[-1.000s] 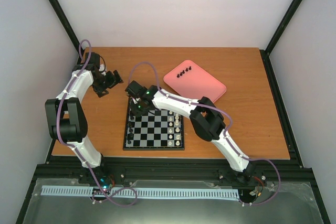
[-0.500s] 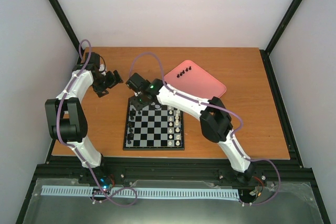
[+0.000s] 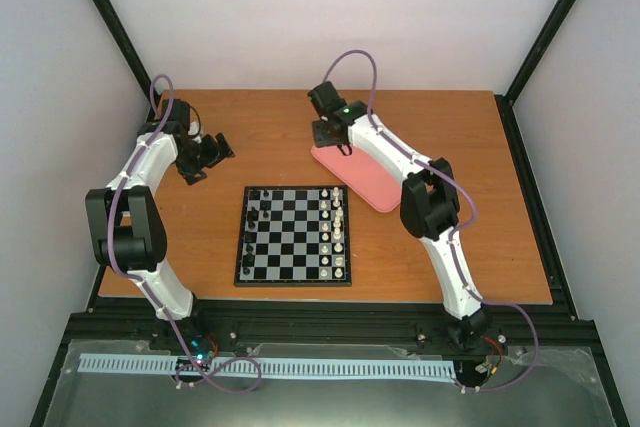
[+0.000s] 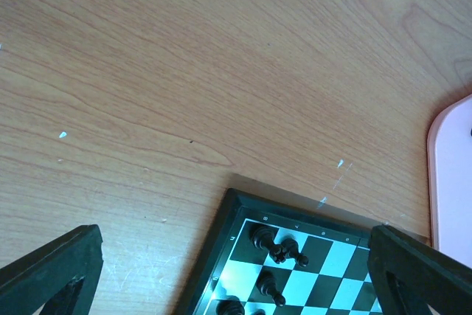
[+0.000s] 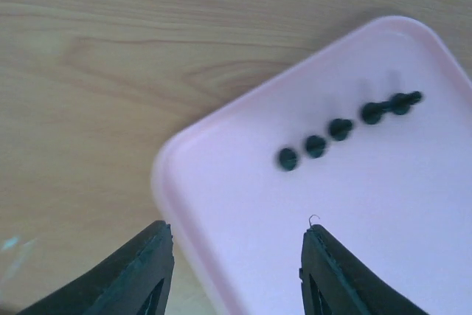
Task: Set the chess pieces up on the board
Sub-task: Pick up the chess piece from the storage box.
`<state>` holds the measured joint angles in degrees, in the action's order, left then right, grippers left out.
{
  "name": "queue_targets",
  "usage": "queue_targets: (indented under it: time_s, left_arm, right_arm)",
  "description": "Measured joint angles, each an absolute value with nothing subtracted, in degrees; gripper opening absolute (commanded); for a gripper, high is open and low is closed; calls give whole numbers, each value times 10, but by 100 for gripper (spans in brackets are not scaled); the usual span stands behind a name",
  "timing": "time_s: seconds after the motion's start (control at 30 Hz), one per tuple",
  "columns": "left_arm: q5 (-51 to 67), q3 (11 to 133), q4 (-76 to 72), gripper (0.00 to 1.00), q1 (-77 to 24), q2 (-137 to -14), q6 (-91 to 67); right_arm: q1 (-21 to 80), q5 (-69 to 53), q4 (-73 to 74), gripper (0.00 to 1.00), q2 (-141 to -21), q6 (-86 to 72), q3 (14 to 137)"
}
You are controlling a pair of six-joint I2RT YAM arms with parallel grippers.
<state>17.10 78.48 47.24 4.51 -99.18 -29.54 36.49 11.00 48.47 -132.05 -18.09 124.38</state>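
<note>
The board [image 3: 240, 277] lies mid-table with black chess pieces [image 3: 256, 219] along its left side and white ones [image 3: 339, 232] along its right. The left wrist view shows its corner [image 4: 234, 210] with black pieces [image 4: 277, 246] standing on it. Several more black chess pieces [image 5: 339, 127] stand in a row on the pink tray [image 5: 354, 212]. My right gripper [image 3: 331, 139] [image 5: 236, 237] hovers open over the tray's near-left corner, short of that row, with nothing between its fingers [image 5: 140, 271]. My left gripper [image 3: 205, 157] [image 4: 232, 234] is wide open and empty, left of and beyond the board.
The pink tray [image 3: 365, 182] sits behind and right of the board, largely under my right arm; its edge [image 4: 450, 175] shows in the left wrist view. Bare wooden table [image 3: 480, 197] surrounds both. Black frame posts stand at the back corners.
My right gripper has left the board's far left corner and swung back and right over the pink tray, its jaws wider apart. The left arm has not moved.
</note>
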Motion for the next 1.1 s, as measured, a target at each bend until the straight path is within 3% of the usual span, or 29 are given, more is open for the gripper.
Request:
queue_targets:
  time_s: [0.37,1.1]
  left_arm:
    - [171,785,474,100,45,-992,-295]
    - [171,785,474,100,45,-992,-295]
  right_arm:
    - [298,117,488,50,-1442,-171,1334]
    - [293,81,482,41,-1485,-163,1369]
